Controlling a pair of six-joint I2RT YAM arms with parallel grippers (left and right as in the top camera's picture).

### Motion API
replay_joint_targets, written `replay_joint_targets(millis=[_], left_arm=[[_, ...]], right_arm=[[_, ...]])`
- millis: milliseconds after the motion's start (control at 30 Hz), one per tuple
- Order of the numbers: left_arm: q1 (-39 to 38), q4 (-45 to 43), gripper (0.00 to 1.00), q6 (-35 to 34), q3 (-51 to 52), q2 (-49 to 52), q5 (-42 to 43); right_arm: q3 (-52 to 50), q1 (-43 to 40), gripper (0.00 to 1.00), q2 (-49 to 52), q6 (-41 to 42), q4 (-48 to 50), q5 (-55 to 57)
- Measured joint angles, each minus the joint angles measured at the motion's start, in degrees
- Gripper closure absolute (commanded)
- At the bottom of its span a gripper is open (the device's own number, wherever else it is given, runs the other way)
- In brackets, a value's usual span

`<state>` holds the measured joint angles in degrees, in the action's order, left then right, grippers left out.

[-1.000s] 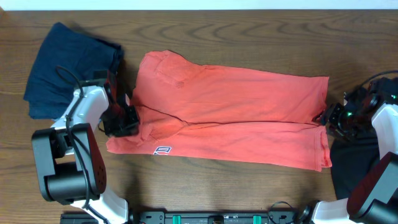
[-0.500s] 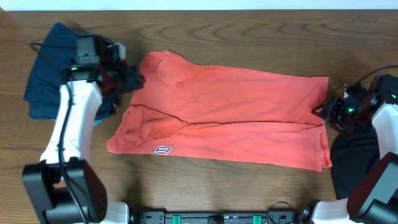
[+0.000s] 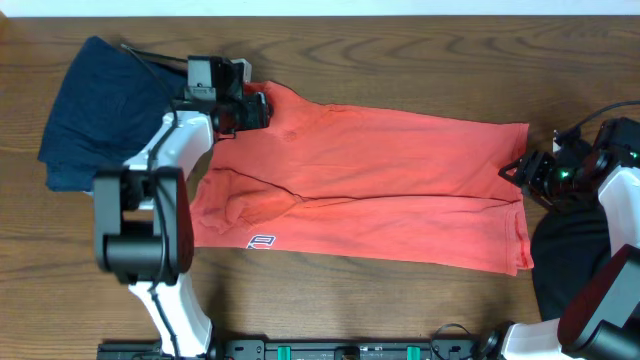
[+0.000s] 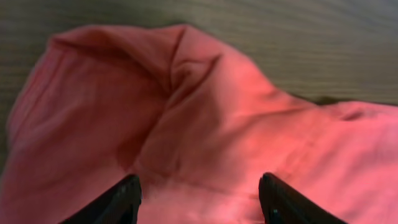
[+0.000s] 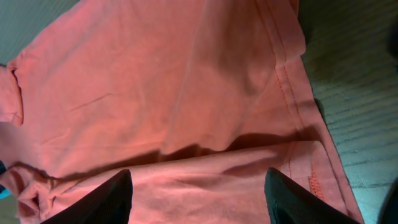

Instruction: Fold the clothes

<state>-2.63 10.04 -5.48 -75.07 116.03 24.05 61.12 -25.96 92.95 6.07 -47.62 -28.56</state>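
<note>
Three garments lie on a wooden table (image 3: 400,45) between two robot arms. Nearest the front edge, on the right, a single black garment (image 3: 572,268) sits bunched beside the right arm's base.

Just beyond it the one coral-red T-shirt (image 3: 380,190) stretches across the middle of the table as a long band, an edge of cloth running along its length. A small patch of white-and-navy lettering (image 3: 262,241) shows at its near left border.

The right gripper (image 3: 514,172) hovers at the shirt's right-hand end, about halfway up that edge. In the wrist view its two fingers (image 5: 106,199) stand wide apart over flat red cloth and a stitched hem, holding nothing.

Farther back, the left gripper (image 3: 256,108) hangs over the shirt's far left corner, where the cloth rises in a rumpled hump. Its two fingers (image 4: 121,200) are also spread wide, with only loose fabric beneath them and nothing pinched.

Farthest left, one navy garment (image 3: 100,110) lies in a soft heap, near the shirt's corner but apart from it, partly crossed by the left arm.
</note>
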Motion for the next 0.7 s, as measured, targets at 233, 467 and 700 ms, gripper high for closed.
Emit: replay_joint_targets(millis=[233, 467, 700], left_arm=[[0.0, -5.0, 0.71, -0.2, 0.0, 3.9, -0.2], [0.0, -5.2, 0.94, -0.5, 0.0, 3.9, 0.4], [1.0, -5.0, 0.94, -3.8, 0.1, 0.7, 2.9]], right_arm=[[0.0, 0.0, 0.34, 0.0, 0.0, 0.2, 0.0], [0.0, 0.0, 0.46, 0.0, 0.0, 6.3, -0.1], [0.0, 0.0, 0.51, 0.0, 1.2, 18.4, 0.8]])
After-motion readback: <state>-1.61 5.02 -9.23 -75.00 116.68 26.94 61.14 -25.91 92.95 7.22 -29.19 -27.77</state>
